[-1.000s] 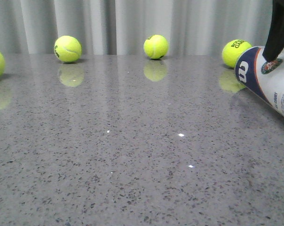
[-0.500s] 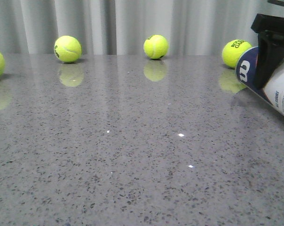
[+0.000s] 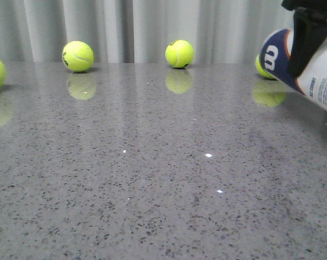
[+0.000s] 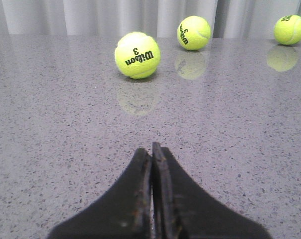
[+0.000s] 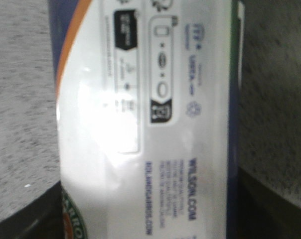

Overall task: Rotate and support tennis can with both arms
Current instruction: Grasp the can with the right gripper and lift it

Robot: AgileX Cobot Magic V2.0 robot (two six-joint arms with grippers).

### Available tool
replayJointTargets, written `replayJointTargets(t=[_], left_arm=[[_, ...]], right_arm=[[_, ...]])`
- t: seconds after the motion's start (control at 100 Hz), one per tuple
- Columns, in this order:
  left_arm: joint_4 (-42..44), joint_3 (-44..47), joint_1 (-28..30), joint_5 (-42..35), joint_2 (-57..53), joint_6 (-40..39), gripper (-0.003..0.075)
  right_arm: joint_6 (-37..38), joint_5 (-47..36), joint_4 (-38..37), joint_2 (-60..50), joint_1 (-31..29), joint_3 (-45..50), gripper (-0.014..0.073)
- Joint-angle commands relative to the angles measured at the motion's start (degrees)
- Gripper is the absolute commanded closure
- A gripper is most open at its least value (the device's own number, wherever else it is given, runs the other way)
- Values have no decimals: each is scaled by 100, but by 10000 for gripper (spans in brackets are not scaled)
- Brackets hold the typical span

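**Can held off the table at the right edge**

The can [image 3: 309, 67] sits at the far right of the front view, clear of the table [image 3: 152, 173]. Its long axis is tilted: the navy end with the white "W" points up and toward the left, and the white body slopes down to the right and out of the picture. The right gripper [image 3: 306, 40] comes down from above and straddles the can just behind the navy section; one black finger [image 3: 303, 46] crosses the front of the tube.

In the right wrist view the can [image 5: 150, 119] fills the middle, with printed label text along its length, an orange stripe and part of the round emblem showing. Dark finger shapes sit at both lower corners, pressed close to its sides, so the right claw appears clamped on the can (the picture is blurred, and the contact itself is hard to make out).

The left gripper [image 4: 151, 164] has its two fingers pressed together with nothing between them, low over the bare table. Ahead of it lie three balls; the nearest ball [image 4: 137, 55] reads "Wilson 3". In the front view one ball [image 3: 268, 67] is half hidden behind the can's navy end.
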Motion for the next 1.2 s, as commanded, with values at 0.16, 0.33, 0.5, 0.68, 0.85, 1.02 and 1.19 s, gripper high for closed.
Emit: replayJointTargets(t=[0.16,0.33,0.5,0.68,0.85,1.02,1.19], left_arm=[[-18,276,16,-445,-225,-40,741],[-18,276,16,-445,-225,-40,741],[-18,276,16,-445,-225,-40,741],[-18,276,16,-445,-225,-40,741],[-18,276,16,-445,-225,-40,741],[-18,276,16,-445,-225,-40,741],[-18,276,16,-445,-225,-40,741]], right_arm=[[-1540,-116,-42,-168,814,-968,290],[-2823,-222,-42,-39,1345,-1181,284],[-3901,-122,-42,285,1777,-1373,193],[-5147,-209,-42,539,2089,-1381,160],[-5810,-549,-42,756,2279,-1381,160],[-6098,-679,-51,922,2343,-1381,160],[-6097,-679,-51,1168,2343,-1381,160]])
